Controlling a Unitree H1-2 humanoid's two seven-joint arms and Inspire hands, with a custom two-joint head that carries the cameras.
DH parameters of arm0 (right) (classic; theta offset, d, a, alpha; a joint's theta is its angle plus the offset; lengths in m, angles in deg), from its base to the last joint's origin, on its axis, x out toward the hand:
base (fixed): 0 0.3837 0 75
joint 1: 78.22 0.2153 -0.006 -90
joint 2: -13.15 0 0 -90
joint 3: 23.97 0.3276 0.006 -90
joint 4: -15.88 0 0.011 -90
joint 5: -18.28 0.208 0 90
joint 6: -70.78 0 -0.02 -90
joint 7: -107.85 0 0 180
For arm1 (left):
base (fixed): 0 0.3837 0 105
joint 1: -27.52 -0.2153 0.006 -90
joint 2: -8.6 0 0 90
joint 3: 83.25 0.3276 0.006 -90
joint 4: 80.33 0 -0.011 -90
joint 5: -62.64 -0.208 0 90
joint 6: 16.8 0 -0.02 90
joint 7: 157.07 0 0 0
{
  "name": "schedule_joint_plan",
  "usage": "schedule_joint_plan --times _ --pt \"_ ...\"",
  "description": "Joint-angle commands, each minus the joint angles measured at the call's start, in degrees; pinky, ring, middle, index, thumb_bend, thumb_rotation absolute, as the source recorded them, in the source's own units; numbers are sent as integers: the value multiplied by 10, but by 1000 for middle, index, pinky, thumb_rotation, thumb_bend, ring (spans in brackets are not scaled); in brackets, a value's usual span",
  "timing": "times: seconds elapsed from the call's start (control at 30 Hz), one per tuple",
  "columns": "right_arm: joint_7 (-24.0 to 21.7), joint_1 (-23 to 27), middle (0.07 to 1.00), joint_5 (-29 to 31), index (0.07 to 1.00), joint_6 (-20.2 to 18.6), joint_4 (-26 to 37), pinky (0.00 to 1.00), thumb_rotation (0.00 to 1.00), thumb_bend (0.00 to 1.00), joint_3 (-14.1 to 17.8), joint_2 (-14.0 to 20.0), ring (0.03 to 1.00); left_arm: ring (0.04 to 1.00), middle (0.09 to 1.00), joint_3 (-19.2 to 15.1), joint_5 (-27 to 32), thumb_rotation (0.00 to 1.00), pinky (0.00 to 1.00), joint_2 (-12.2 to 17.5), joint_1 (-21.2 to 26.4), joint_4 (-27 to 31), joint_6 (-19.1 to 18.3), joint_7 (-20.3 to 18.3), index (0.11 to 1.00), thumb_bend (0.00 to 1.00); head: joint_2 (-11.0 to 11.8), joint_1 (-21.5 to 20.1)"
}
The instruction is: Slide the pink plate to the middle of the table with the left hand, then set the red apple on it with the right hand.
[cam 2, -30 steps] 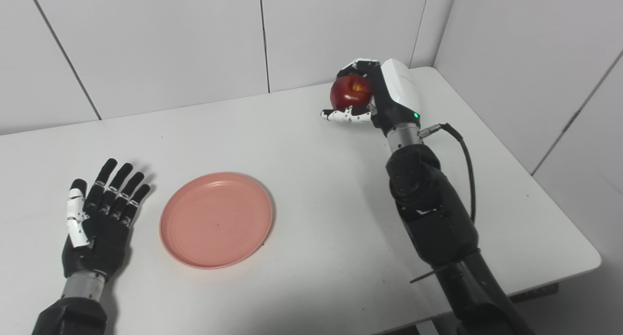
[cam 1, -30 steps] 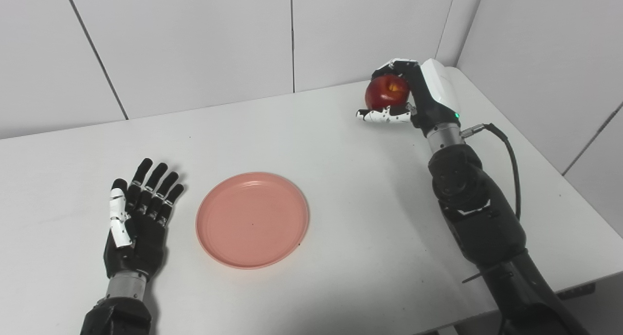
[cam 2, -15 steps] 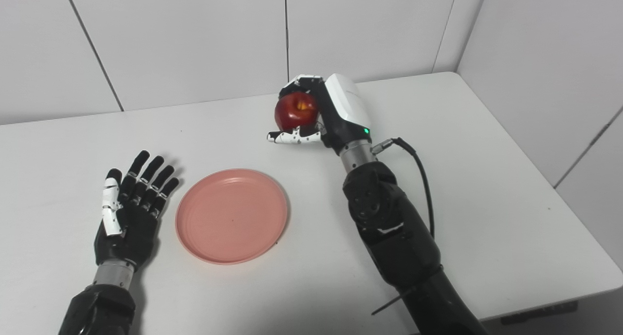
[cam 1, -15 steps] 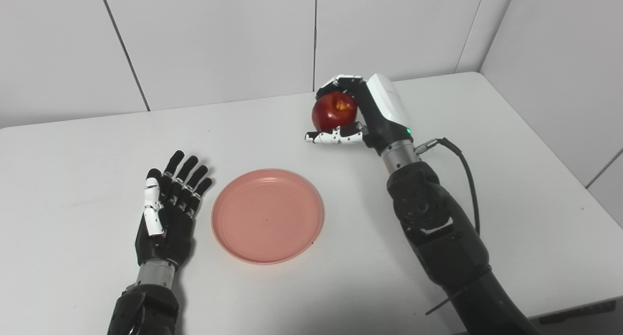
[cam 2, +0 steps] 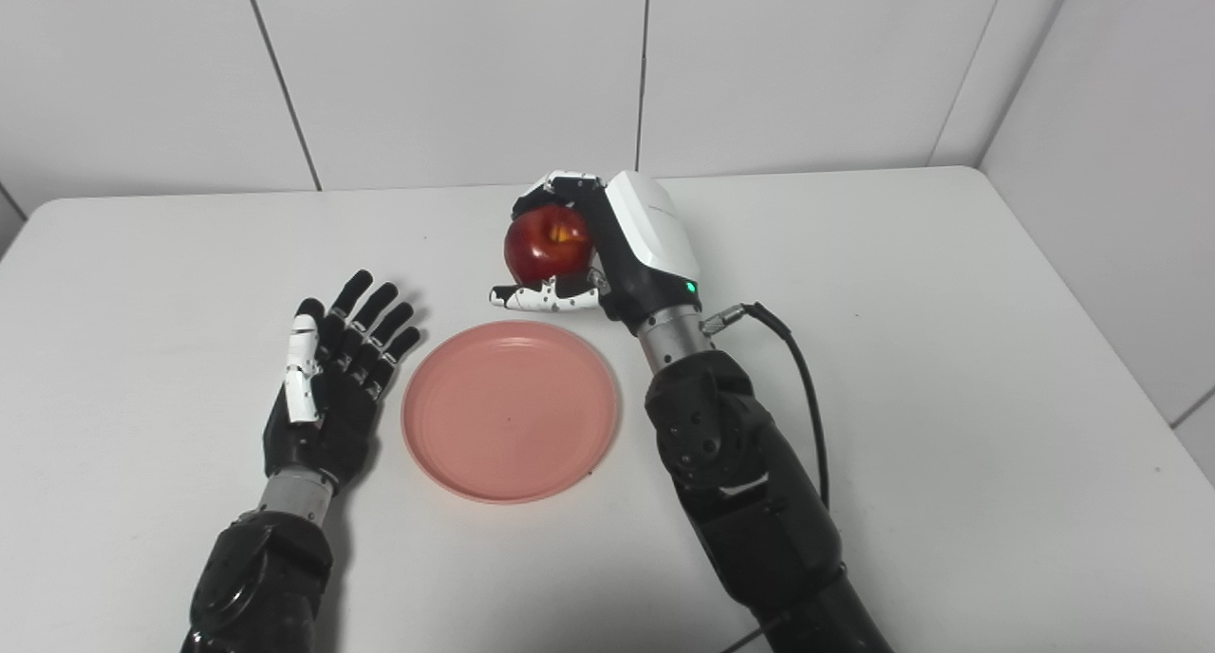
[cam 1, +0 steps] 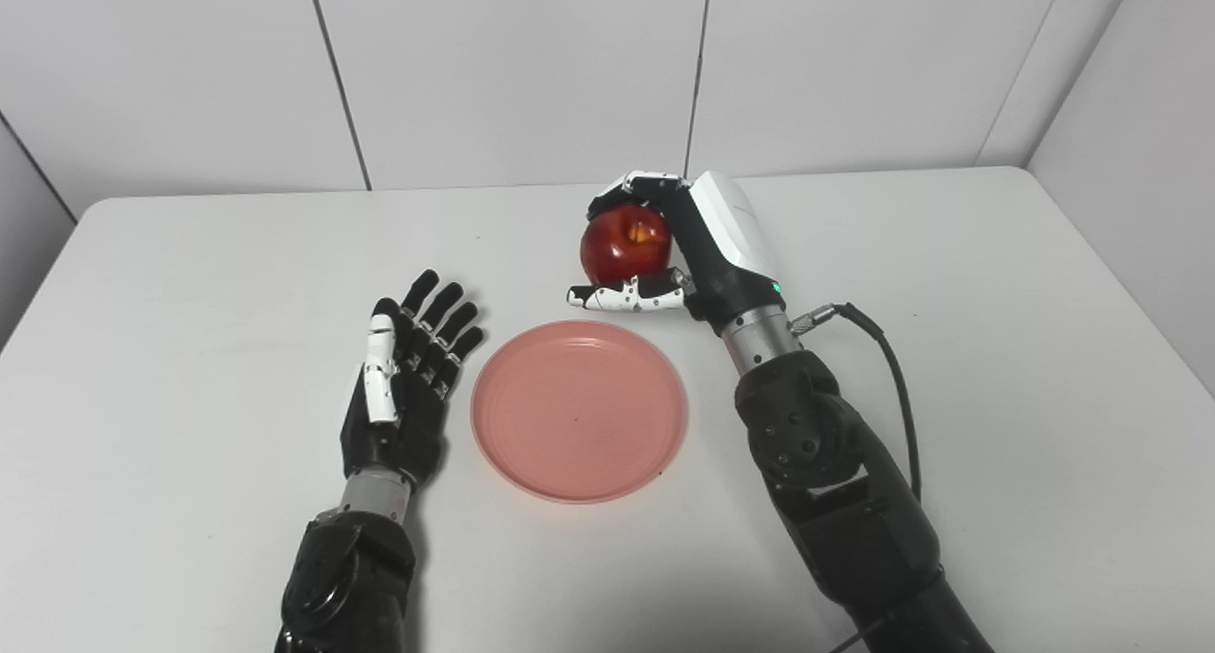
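The red apple (cam 1: 624, 244) sits clasped in the right hand (cam 1: 676, 245), just beyond the far rim of the pink plate (cam 1: 579, 409), probably lifted off the worktop (cam 1: 997, 368). The left hand (cam 1: 406, 387) lies flat beside the plate, fingers (cam 1: 444, 313) spread, holding nothing.

The plate (cam 1: 579, 411) is pink, round and shallow, lying flat and bare near the middle of the table. The apple (cam 1: 625, 244) is red with a yellowish patch near its stem hollow, held off the table just beyond the plate's far rim in my right hand (cam 1: 679, 245).
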State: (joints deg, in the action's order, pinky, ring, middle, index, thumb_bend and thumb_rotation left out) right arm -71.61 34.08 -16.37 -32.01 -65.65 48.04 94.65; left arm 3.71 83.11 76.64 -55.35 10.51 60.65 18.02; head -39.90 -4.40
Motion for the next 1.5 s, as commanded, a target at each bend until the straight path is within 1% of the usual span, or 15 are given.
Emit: schedule_joint_plan --times 0.0,0.1,0.3,0.4,0.53,0.6,0.73,1.0,1.27,1.47 --pt "-2 26 457 -1 486 38 9 285 129 517 -5 -6 365 870 883 6 -13 1000 870 -11 -6 3 -10 15 870 381 -3 12" --pt "-8 22 443 -3 486 36 8 261 130 517 -16 -10 343 870 883 8 -18 1000 872 -17 -4 4 -9 22 871 384 -6 26" --pt "-10 6 465 -7 485 42 0 301 131 518 -35 -18 377 866 877 6 -24 1000 874 -26 -1 4 -4 32 867 381 -11 41" --pt "-11 -4 442 -6 485 47 -1 266 128 517 -41 -19 342 866 877 7 -28 1000 876 -28 0 7 -2 34 870 380 -14 44" --pt "-17 -17 416 -1 486 47 -1 230 124 516 -43 -24 310 869 872 7 -35 1000 869 -29 1 8 3 38 865 380 -18 45" --pt "-18 -25 413 0 486 47 -2 228 124 515 -43 -26 308 871 872 9 -36 1000 870 -28 1 8 8 37 866 379 -20 45" --pt "-16 -37 424 2 486 56 -8 248 126 516 -46 -25 328 869 874 11 -37 1000 872 -26 2 9 13 35 869 380 -22 46" --pt "-18 -50 428 4 485 66 -15 252 126 516 -49 -20 332 862 870 11 -43 1000 866 -29 3 10 11 45 860 372 -24 46" --pt "-28 -57 434 -3 486 49 -18 252 128 517 -53 -20 338 867 875 13 -46 1000 873 -28 3 12 11 41 864 371 -26 47" --pt "-33 -59 430 -11 486 52 -27 246 128 517 -55 -20 332 870 878 14 -43 1000 878 -27 3 10 13 37 868 378 -27 46"
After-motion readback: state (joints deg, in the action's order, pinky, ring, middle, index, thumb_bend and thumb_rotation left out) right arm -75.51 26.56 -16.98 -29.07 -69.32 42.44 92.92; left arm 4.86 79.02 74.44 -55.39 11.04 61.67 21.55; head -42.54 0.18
